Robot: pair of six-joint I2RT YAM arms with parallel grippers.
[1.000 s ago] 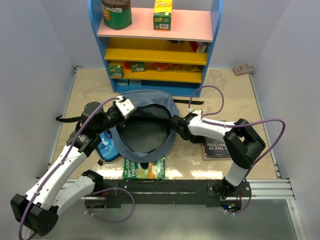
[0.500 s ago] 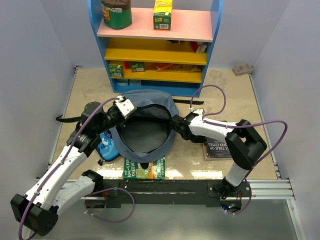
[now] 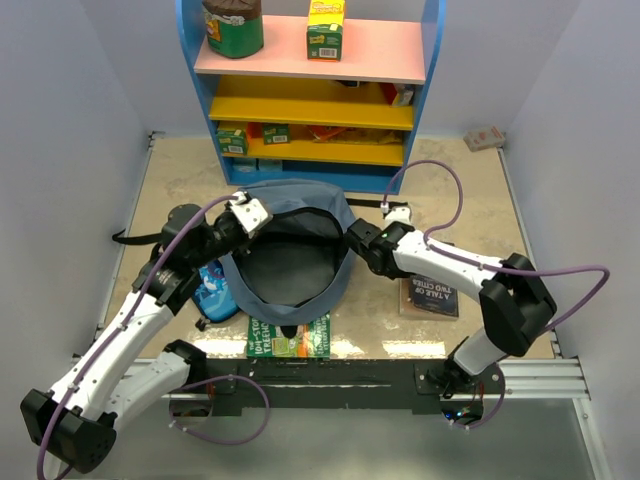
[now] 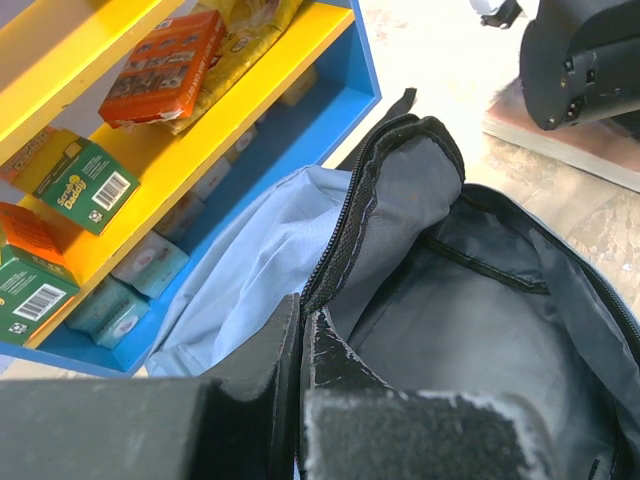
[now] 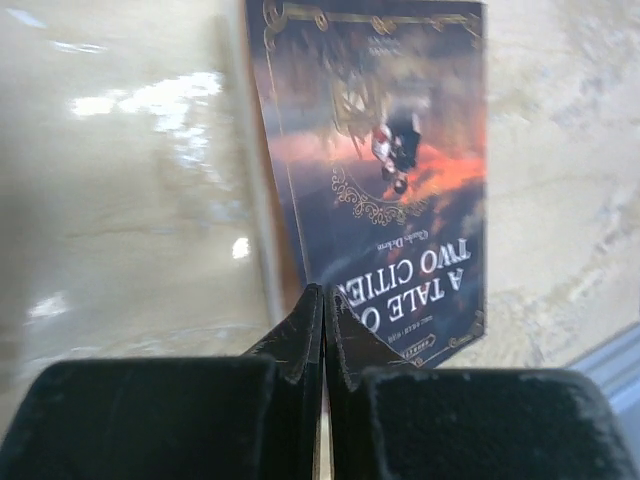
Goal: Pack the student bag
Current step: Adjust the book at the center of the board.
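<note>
Bag [image 3: 300,203], grey-blue with its mouth gaping to show the dark lining, lies on the table [image 3: 470,200] just in front of the shelf [image 3: 300,102], between the two arms. Its near edge overlaps a green book [image 3: 300,338], and a blue pencil case [image 3: 212,290] sits against its left side under the left arm. The left gripper [image 3: 247,213] is at the bag's upper-left rim; its wrist camera shows the jaws pressed together on the zippered edge. The right gripper [image 3: 355,240] is to the right of the bag with its jaws fully closed. Its own camera shows nothing between them, and looks past them to a novel [image 5: 400,150] lying flat on the table to the bag's right.
</note>
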